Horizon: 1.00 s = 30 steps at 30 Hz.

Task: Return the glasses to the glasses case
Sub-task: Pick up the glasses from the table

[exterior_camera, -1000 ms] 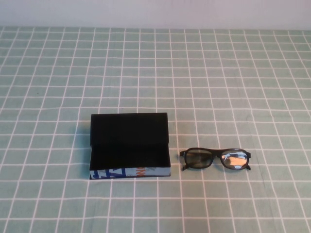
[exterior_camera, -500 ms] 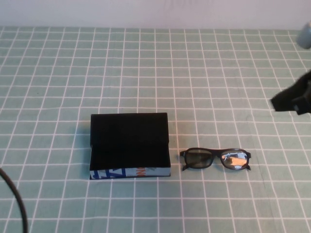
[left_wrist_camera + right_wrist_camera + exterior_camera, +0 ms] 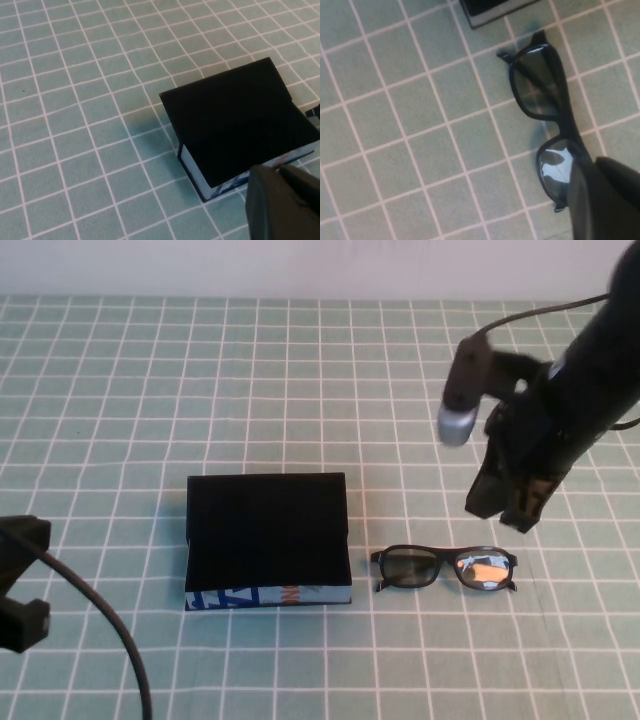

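The glasses case lies open left of centre, lid raised at the back, its blue, white and orange front facing me. The black glasses lie flat on the cloth just right of it, apart from it. My right gripper hangs a little above and behind the right lens, fingers together and empty. In the right wrist view the glasses lie just ahead of the gripper. My left gripper is at the left edge, left of the case. In the left wrist view the gripper is shut, near the case.
A green cloth with a white grid covers the whole table. A black cable runs from the left arm to the near edge. A white wall borders the far side.
Both arms have come into view. The right arm swung in from the right edge to just behind the glasses. The left arm came in at the lower left. The case and glasses have not moved.
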Each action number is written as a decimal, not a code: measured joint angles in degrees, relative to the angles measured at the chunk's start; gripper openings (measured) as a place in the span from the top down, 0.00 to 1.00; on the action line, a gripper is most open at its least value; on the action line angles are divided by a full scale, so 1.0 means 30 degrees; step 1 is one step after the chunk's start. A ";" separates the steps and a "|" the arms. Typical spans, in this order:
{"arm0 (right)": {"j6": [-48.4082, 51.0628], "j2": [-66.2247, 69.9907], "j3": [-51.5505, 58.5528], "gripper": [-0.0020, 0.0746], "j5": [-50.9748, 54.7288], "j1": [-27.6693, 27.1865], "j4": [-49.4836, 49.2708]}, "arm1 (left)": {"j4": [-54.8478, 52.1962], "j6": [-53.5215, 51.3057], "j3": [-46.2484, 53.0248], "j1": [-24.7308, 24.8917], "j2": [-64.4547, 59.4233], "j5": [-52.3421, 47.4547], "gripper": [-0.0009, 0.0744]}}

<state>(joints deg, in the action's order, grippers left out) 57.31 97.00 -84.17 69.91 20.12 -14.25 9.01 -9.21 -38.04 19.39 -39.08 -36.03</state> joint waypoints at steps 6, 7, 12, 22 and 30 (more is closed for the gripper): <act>0.0041 0.1410 -0.0029 0.89 -0.0212 0.0638 0.1080 | 0.0163 -0.0043 0.0000 0.0000 -0.0167 0.0000 0.99; 0.0041 0.1617 -0.0029 0.84 -0.0339 0.0638 0.1126 | 0.0163 -0.0081 0.0000 0.0000 -0.0167 0.0000 0.99; 0.0071 0.2694 -0.0040 0.58 -0.2107 0.0638 0.1177 | 0.0211 -0.0162 0.0000 0.0000 -0.0167 -0.0036 0.99; 0.0071 0.4920 -0.0173 0.51 -0.3598 0.0638 0.1139 | 0.0211 -0.0175 0.0000 0.0000 -0.0167 -0.0262 0.99; 0.0071 0.5883 -0.0173 0.53 -0.3562 0.0638 0.1017 | 0.0032 -0.0175 0.0000 0.0000 -0.0167 -0.0329 0.99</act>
<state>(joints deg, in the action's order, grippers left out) 57.53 114.64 -84.69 59.22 22.04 -11.20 9.10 -9.73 -38.04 19.39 -39.58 -37.02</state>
